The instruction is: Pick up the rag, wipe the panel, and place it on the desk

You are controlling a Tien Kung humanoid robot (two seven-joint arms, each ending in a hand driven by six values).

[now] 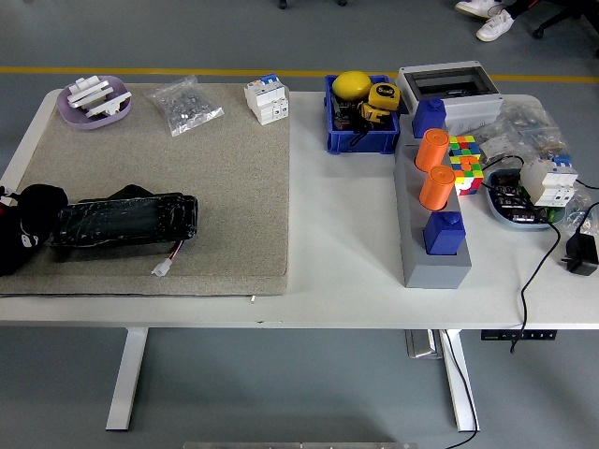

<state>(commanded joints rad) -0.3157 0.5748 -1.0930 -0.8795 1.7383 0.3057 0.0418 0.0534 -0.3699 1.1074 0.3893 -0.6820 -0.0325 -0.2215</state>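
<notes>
The panel (126,223) is a long black slab wrapped in shiny plastic. It lies on the grey mat (215,178) near the mat's front left, with a white plug on red wires at its lower right. My left hand (26,229) is a black mass at the picture's left edge, and it touches the panel's left end. I cannot make out a rag apart from that black mass. My right arm is out of view.
At the mat's back are a purple dish (94,101) of white parts, a bag of screws (185,105) and a white breaker (266,99). A blue bin (360,126), a grey rack (432,238) with orange and blue pieces, a cube (464,161) and cables (552,253) fill the right side.
</notes>
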